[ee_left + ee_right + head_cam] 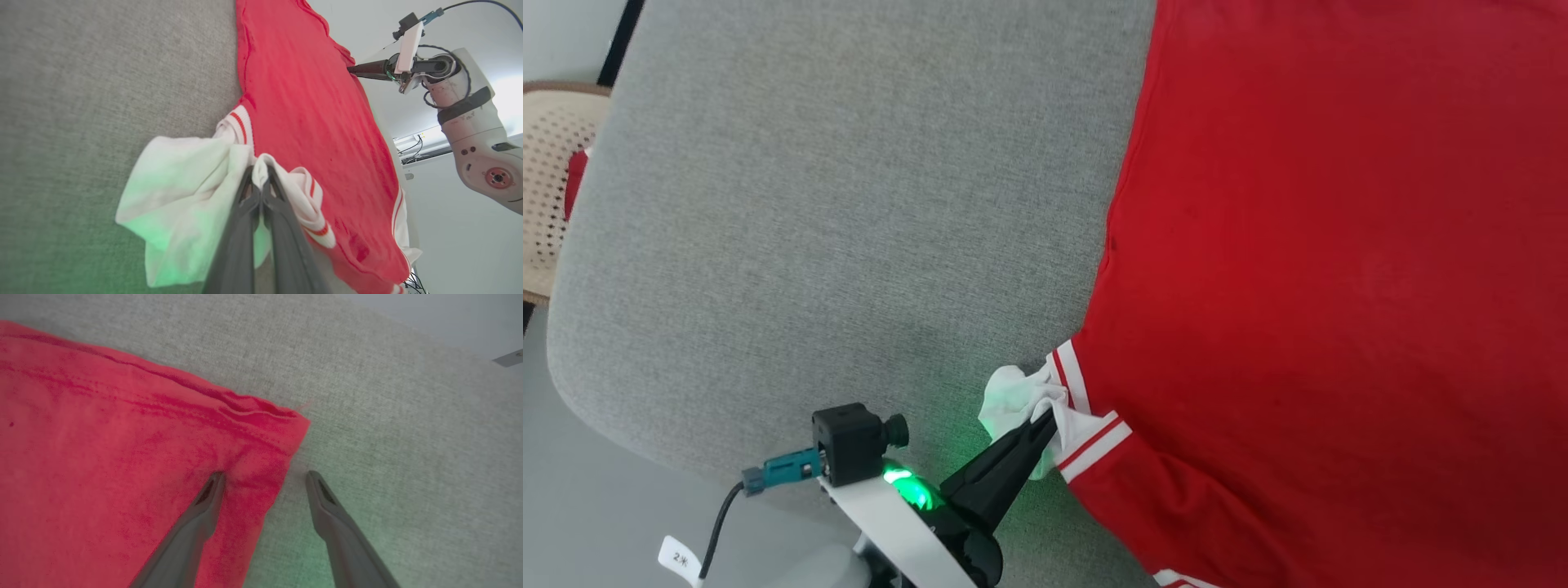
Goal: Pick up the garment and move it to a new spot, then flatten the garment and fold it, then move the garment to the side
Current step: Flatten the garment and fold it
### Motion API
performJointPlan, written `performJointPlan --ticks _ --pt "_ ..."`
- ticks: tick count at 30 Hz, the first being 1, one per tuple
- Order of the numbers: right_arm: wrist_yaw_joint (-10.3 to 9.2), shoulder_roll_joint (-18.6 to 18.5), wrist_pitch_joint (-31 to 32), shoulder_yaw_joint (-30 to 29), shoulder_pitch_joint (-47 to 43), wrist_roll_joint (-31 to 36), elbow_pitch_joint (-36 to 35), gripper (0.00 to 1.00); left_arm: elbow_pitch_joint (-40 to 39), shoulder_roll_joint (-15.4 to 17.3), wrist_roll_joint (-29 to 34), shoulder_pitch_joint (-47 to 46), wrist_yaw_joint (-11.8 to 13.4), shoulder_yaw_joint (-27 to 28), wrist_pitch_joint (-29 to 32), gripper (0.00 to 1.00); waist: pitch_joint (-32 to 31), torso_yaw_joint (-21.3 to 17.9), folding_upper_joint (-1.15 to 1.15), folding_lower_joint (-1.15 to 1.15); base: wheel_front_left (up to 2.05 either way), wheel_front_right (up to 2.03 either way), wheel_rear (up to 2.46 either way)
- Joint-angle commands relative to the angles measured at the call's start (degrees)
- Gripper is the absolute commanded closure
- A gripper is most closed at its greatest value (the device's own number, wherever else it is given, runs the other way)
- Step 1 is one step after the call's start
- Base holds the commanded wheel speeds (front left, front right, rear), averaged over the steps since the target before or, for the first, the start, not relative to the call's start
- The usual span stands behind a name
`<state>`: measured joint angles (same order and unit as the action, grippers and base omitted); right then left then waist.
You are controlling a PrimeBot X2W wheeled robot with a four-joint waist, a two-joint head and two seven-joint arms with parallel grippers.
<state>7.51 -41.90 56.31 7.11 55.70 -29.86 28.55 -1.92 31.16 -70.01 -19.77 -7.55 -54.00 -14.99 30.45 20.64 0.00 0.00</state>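
The garment (1323,245) lies spread with a plain red face up on the right part of a grey pad (809,204), its left edge running from far to near across the middle of the pad and the cloth mostly smooth, with light wrinkles. At its near left side a white sleeve end (1017,396) with red stripes sticks out onto the bare grey, bunched and crumpled. The left gripper (1045,412) reaches in from the near edge and is clenched on this white cloth, its two dark fingers pressed together with a fold of the sleeve pinched between the tips; the rest of the sleeve end sags loose to the left of them. A green light (907,486) glows on its wrist beside a small black camera (854,441) and tints the cloth and pad nearby. The right gripper (265,477) is at a far red corner of the garment, its jaws spread wide, holding nothing: one fingertip is over the red cloth just inside the edge, the other over bare pad just beside it. Whether the tips touch down I cannot tell. A wicker chair (547,163) stands beyond the pad's far left.
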Motion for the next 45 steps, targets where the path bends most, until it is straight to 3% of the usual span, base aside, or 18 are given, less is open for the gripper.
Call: performJointPlan --ticks 1,6,7,9,10,17,23,35,45 --pt "-0.05 0.6 0.6 1.0 1.0 0.8 1.5 0.00 -0.1 -0.3 0.2 -1.3 0.1 -0.1 -0.3 1.00 2.0 0.2 0.00 0.00 0.00 0.00 0.00" --pt "-0.05 3.0 2.1 4.6 1.2 0.5 6.6 0.00 0.2 -0.7 0.0 -2.6 0.1 -0.5 -0.3 1.00 2.8 -0.3 0.00 0.00 0.00 0.00 0.00" --pt "-0.05 3.2 2.1 5.2 1.2 0.2 7.0 0.33 0.3 -0.7 -0.1 -2.8 0.1 -0.5 -0.3 1.00 2.7 -0.5 0.00 0.00 0.00 0.00 0.00" --pt "-0.03 3.5 1.5 6.4 1.4 -0.5 7.4 0.75 0.5 -0.6 -0.1 -3.0 0.1 -0.4 -0.3 1.00 2.3 -0.8 0.00 0.00 0.00 0.00 0.00" --pt "-0.03 3.4 0.8 6.7 1.7 -0.8 7.6 1.00 0.6 -0.6 -0.2 -3.1 0.1 -0.3 -0.3 1.00 2.0 -1.0 0.00 0.00 0.00 0.00 0.00" --pt "-0.04 3.0 -4.6 7.5 1.1 -5.1 7.8 1.00 1.9 -0.1 -0.3 -0.7 0.1 1.4 -0.3 1.00 -2.3 -3.2 0.00 0.00 0.00 0.00 0.00" --pt "-0.04 0.6 -7.8 9.3 -4.0 -12.0 2.6 1.00 1.8 0.8 -1.5 2.5 0.1 4.5 -0.3 1.00 -6.9 -6.3 0.00 0.00 0.00 0.00 0.00" --pt "-0.04 -8.4 -7.4 12.4 -29.7 -24.0 -18.7 1.00 3.3 3.8 -2.0 7.5 0.1 7.5 -0.3 1.00 -14.1 -12.4 0.00 0.00 0.00 0.00 0.00" --pt "-0.04 -7.5 -7.1 7.1 -53.9 -27.0 -32.6 1.00 3.5 4.0 -2.8 9.9 0.1 9.4 -0.3 1.00 -16.5 -14.7 0.00 0.00 0.00 0.00 0.00"
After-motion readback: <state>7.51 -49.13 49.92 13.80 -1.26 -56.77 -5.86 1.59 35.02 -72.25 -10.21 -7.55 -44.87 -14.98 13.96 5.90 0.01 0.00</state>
